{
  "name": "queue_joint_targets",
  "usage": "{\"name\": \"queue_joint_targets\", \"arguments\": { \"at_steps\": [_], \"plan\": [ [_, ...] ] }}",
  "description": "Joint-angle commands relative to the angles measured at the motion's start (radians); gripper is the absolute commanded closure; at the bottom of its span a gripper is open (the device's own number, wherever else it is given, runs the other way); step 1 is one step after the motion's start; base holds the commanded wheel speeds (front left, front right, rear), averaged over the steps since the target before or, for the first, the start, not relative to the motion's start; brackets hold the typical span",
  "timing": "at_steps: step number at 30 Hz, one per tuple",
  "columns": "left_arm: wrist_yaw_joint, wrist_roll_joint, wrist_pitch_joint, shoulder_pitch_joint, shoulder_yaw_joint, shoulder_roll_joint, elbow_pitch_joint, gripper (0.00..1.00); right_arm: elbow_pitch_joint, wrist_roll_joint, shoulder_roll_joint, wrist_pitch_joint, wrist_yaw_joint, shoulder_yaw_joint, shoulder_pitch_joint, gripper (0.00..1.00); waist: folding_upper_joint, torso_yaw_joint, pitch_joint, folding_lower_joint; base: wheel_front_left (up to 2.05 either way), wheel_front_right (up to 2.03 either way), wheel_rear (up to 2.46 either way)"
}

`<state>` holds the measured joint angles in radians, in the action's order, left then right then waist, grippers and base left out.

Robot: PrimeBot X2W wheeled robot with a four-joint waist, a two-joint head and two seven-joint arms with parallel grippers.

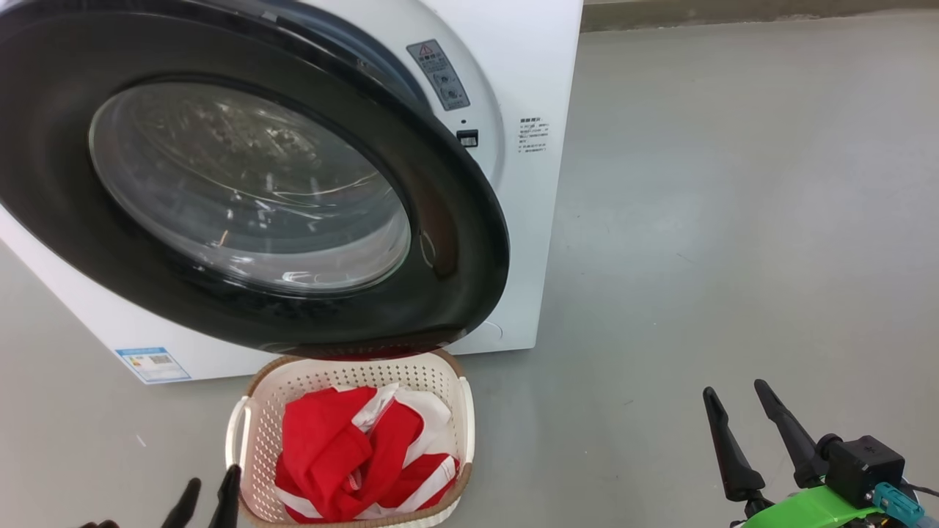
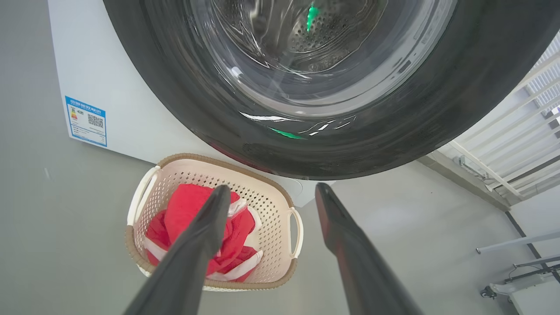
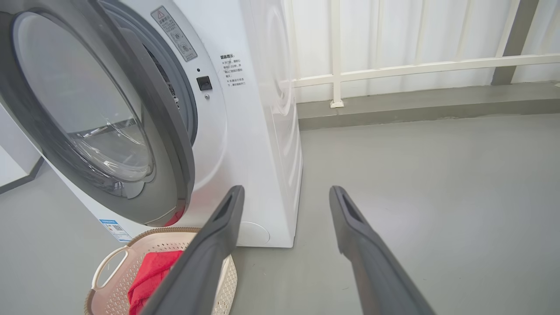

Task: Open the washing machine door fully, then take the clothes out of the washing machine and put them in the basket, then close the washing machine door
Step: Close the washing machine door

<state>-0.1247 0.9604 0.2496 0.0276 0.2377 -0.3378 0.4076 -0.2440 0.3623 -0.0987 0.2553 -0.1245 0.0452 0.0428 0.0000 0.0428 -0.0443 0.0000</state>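
The clothes point(image 1: 363, 458) fill only part of the basket point(image 1: 253, 433).

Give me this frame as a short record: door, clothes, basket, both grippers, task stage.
door: washing machine door ajar, swung partway out from the washing machine, not latched
clothes: red and white clothes heaped in the basket
basket: on the floor, just below the door's lower edge
left gripper: open, empty, by the basket's left side in the head view
right gripper: open, empty, over bare floor
stage: clothes in basket; door not yet closed
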Motion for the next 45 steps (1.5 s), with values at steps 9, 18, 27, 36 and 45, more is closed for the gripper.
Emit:
{"name": "queue_joint_targets", "arguments": {
  "at_steps": [9, 18, 27, 36, 45],
  "plan": [
    [-0.006, -0.337, 0.012, -0.054, -0.206, 0.108, -0.101, 0.0, 0.03, -0.002, -0.02, 0.006, -0.006, 0.007, 0.014, 0.0, 0.0, 0.003, 0.012, 0.0, 0.0, 0.0, 0.0],
    [-0.006, -0.556, 0.012, -0.092, -0.277, 0.187, -0.198, 0.0, 0.033, -0.005, -0.018, 0.006, -0.006, 0.003, 0.02, 0.0, 0.0, 0.001, 0.016, 0.0, 0.0, 0.0, 0.0],
    [-0.006, -0.686, 0.012, -0.106, -0.338, 0.23, -0.268, 0.0, 0.038, -0.008, -0.016, 0.006, -0.006, -0.003, 0.02, 0.0, 0.0, -0.001, 0.011, 0.0, 0.0, 0.0, 0.0],
    [-0.006, -0.723, 0.012, -0.103, -0.357, 0.261, -0.245, 0.0, 0.035, -0.008, -0.015, 0.006, -0.006, -0.003, 0.014, 0.0, 0.0, -0.005, 0.005, 0.0, 0.0, 0.0, 0.0],
    [-0.006, -0.731, 0.012, -0.103, -0.365, 0.273, -0.248, 0.0, 0.035, -0.009, -0.016, 0.006, -0.006, -0.005, 0.013, 0.0, 0.0, -0.012, 0.006, 0.0, 0.0, 0.0, 0.0]
  ]
}}
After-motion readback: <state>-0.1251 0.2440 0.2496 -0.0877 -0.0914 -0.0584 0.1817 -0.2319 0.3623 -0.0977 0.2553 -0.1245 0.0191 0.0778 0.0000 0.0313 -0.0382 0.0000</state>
